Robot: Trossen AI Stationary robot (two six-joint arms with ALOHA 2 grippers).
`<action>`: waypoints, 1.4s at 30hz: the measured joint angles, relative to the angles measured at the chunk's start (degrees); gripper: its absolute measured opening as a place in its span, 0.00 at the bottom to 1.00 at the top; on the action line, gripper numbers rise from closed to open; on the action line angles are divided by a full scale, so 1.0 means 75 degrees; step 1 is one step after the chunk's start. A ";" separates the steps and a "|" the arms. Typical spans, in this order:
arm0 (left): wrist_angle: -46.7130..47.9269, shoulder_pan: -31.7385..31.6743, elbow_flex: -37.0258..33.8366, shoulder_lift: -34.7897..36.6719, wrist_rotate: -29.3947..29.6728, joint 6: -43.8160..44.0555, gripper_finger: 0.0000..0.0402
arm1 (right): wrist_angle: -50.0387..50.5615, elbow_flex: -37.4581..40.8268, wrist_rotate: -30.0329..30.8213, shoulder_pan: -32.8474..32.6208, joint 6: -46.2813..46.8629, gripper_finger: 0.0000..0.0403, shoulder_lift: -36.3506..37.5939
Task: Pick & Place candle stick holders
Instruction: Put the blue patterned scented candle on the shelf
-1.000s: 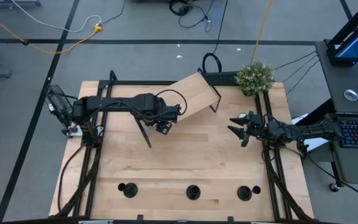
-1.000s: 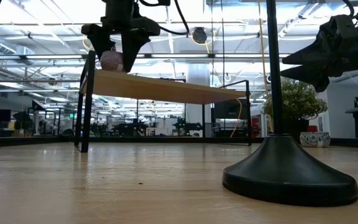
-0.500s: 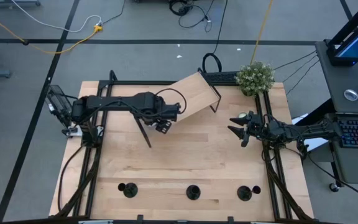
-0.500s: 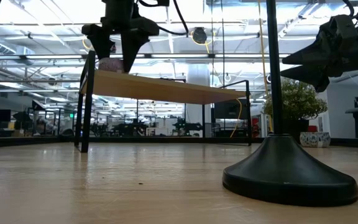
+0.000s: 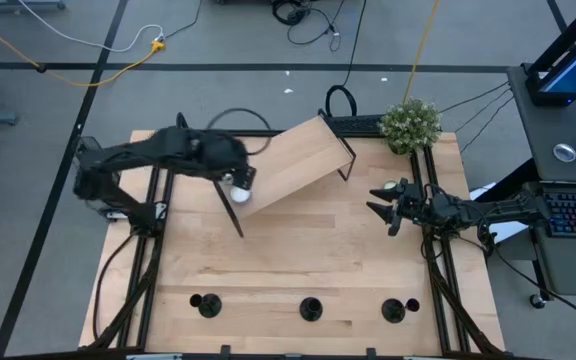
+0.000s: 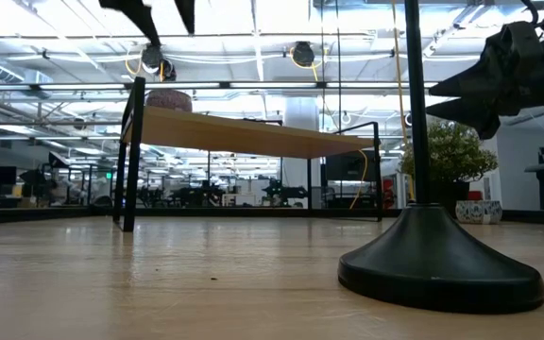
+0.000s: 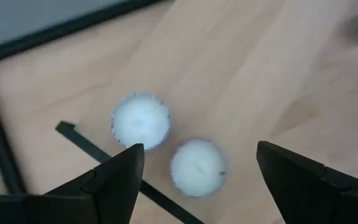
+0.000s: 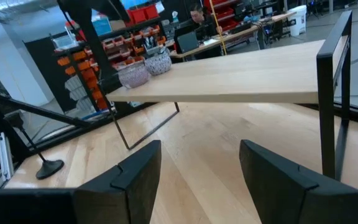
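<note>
High view: left gripper [image 5: 236, 187], jaws apart and holding nothing, hovers over the small raised wooden shelf [image 5: 303, 155] at approx. 11 o'clock of the table [image 5: 298, 250]. Left wrist view shows two tealights [image 7: 140, 119] side by side on that shelf beneath its fingers [image 7: 114, 180]. Right gripper [image 5: 380, 207] hangs open and empty at 3 o'clock, near the potted plant [image 5: 410, 123]. Three black candle stick holders [image 5: 311, 308] stand in a row along the 6 o'clock edge, well apart from both grippers.
</note>
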State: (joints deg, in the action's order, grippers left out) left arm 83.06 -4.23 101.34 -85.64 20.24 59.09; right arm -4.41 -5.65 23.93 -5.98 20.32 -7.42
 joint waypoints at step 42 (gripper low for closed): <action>-0.6584 0.2273 -0.7334 0.5887 0.2073 -0.2229 0.77 | -0.2363 -0.0040 0.0876 -0.0003 0.0344 0.53 0.0001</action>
State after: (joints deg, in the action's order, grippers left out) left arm 33.68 12.82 46.34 -41.48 35.79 42.37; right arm -22.13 -5.95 30.50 -6.00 22.90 -7.41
